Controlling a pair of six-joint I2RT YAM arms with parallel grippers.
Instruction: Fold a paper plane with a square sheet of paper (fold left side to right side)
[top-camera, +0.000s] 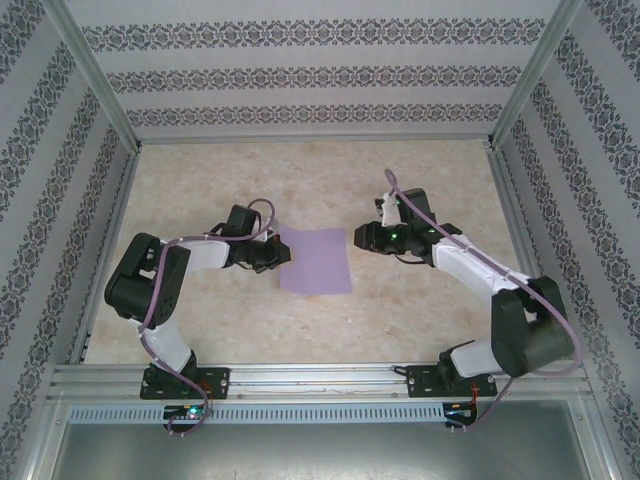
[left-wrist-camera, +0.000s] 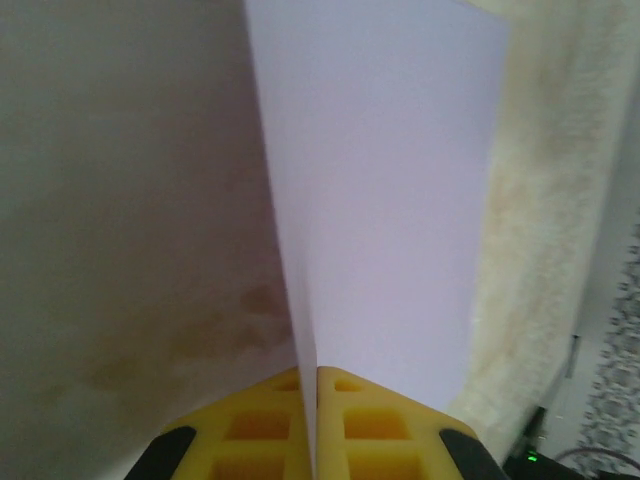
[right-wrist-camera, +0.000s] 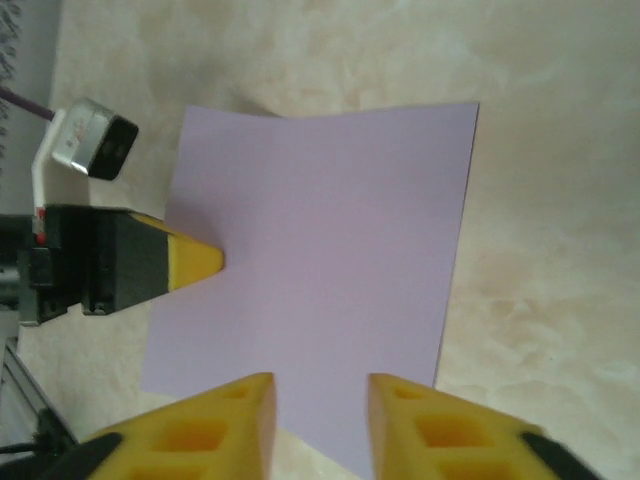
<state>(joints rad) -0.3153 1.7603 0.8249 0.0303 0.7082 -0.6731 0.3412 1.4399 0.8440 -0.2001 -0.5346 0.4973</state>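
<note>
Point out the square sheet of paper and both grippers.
square sheet of paper (top-camera: 316, 260): top view, its middle.
left gripper (left-wrist-camera: 309, 385): left wrist view, between its fingertips.
right gripper (right-wrist-camera: 320, 392): right wrist view, between its fingertips.

Matt smooth square sheet of paper, right pincer's yellow plastic fingers, mottled beige table

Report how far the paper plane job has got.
Done: nothing is folded yet; the square sheet of paper lies unfolded. In hand: the left gripper is shut on its left edge, and the right gripper is open by the opposite edge. Left: bring the left side over, crease, remaining folds.
</note>
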